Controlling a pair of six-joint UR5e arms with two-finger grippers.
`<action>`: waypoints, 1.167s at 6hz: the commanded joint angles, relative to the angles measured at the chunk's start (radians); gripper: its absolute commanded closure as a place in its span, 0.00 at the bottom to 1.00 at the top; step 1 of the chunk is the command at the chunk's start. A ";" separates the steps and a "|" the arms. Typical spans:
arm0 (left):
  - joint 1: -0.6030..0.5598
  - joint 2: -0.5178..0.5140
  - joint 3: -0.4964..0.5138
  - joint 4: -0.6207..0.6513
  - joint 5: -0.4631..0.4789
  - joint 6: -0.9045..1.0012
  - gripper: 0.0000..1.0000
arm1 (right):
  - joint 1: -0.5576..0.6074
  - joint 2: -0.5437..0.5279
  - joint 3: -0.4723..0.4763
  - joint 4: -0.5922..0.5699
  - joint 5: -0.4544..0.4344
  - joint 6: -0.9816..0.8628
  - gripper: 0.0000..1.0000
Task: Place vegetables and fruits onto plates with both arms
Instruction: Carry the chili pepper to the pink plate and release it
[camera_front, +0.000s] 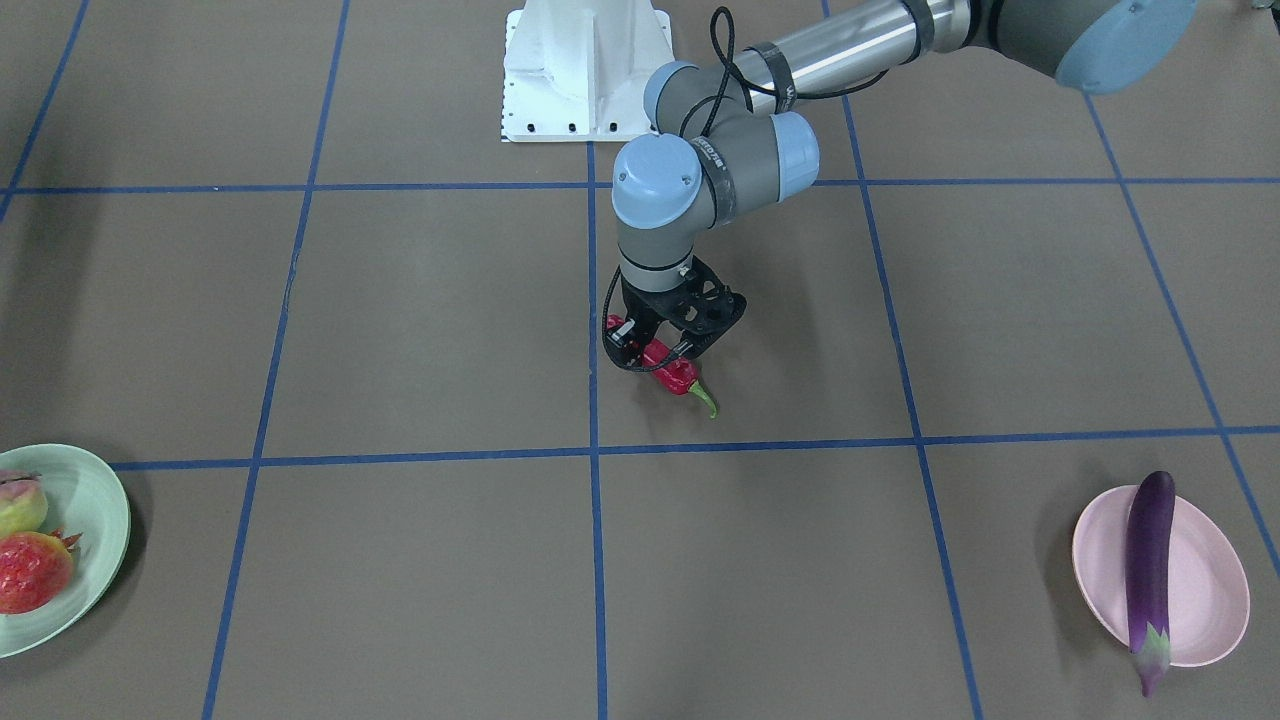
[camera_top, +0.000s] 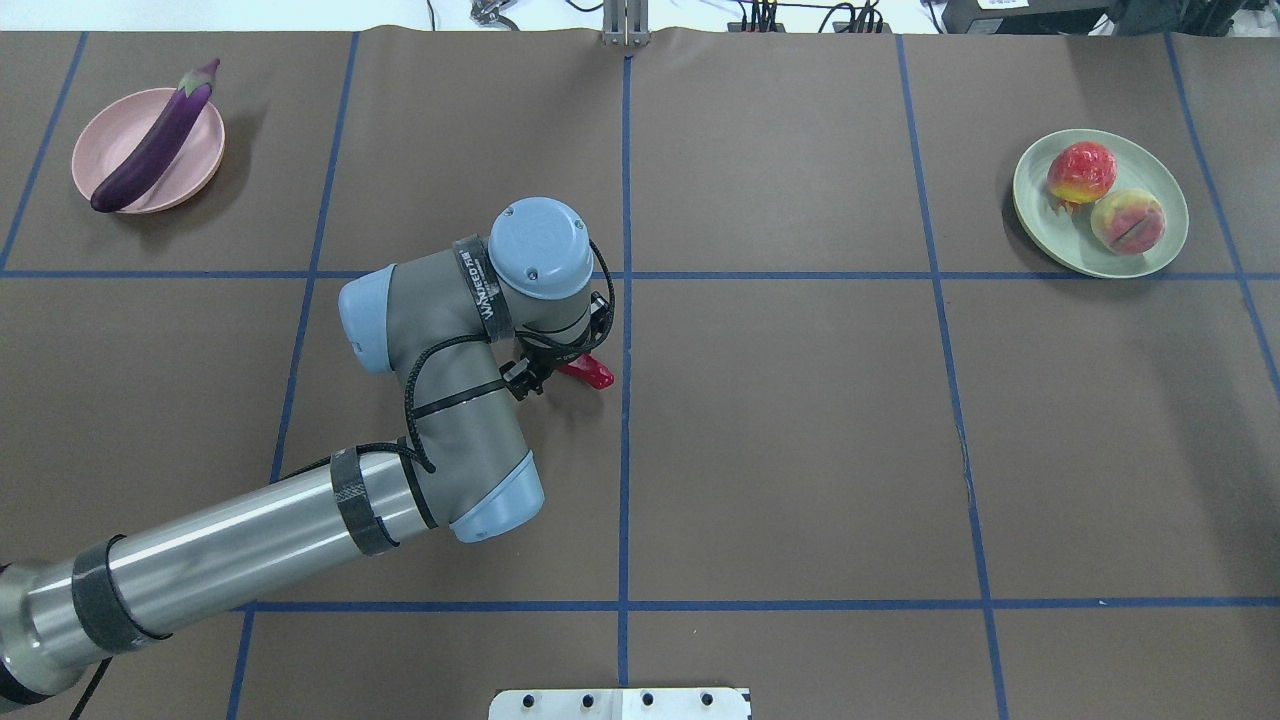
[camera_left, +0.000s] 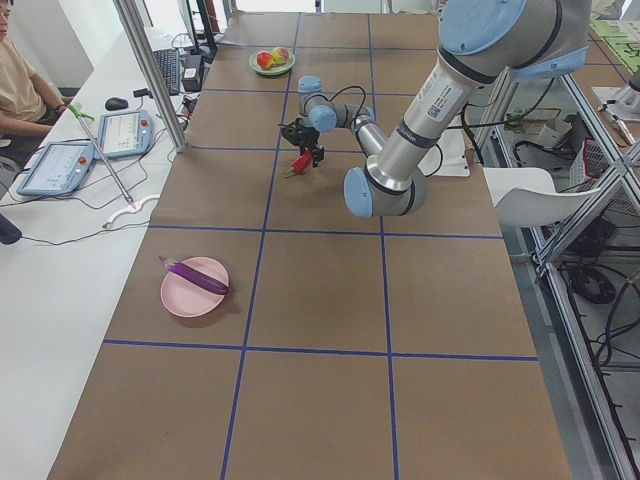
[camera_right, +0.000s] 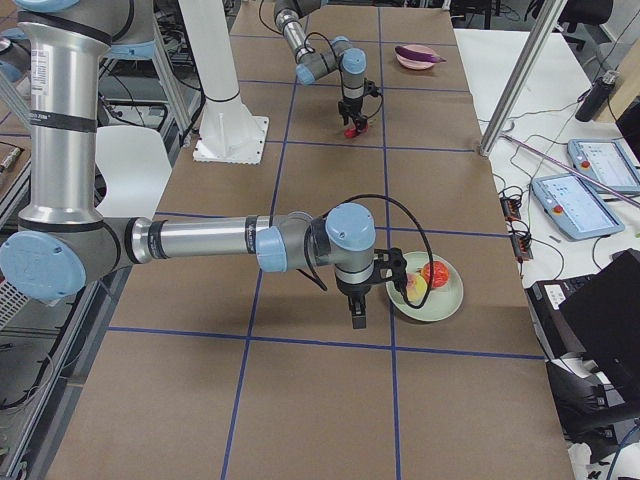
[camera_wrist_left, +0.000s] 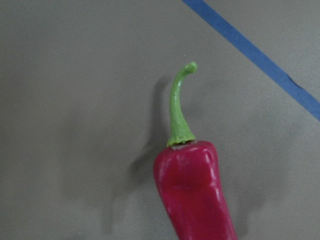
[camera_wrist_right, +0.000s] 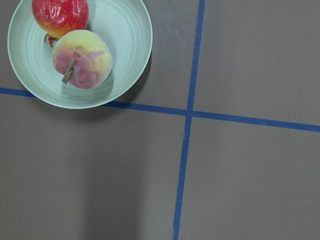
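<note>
While the left tool (camera_front: 661, 358) closes around the chili (camera_front: 682, 380), its stem protrudes.

Light is even and diffuse from above; all views are bright enough. Shadows are soft. In the overhead view the pink plate (camera_top: 110, 135) throws a faint one toward frame right. In the left wrist view the chili pepper (camera_wrist_left: 192, 195) casts a blurred one to its left, and its lower end is slightly soft. The right wrist view has a dim vertical band at lower left and a soft shadow under the lower-right rim of the mint plate (camera_wrist_right: 125, 35). Glare: a bright streak along the metal tube of the left arm (camera_top: 220, 555) and a sheen line on the eggplant (camera_front: 1150, 560). The top strip of the overhead frame is blown white. Side views are low-res: far items are tiny and uprights lean at the frame edges.
</note>
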 joint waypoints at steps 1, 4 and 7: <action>0.001 -0.008 -0.002 -0.002 0.005 0.012 1.00 | 0.000 0.000 0.000 0.000 0.000 0.000 0.00; -0.076 -0.007 -0.085 0.105 0.008 0.274 1.00 | 0.000 0.003 0.000 0.001 0.000 0.000 0.00; -0.232 0.042 -0.208 0.387 0.006 1.037 1.00 | 0.000 0.002 0.000 0.000 0.000 0.000 0.00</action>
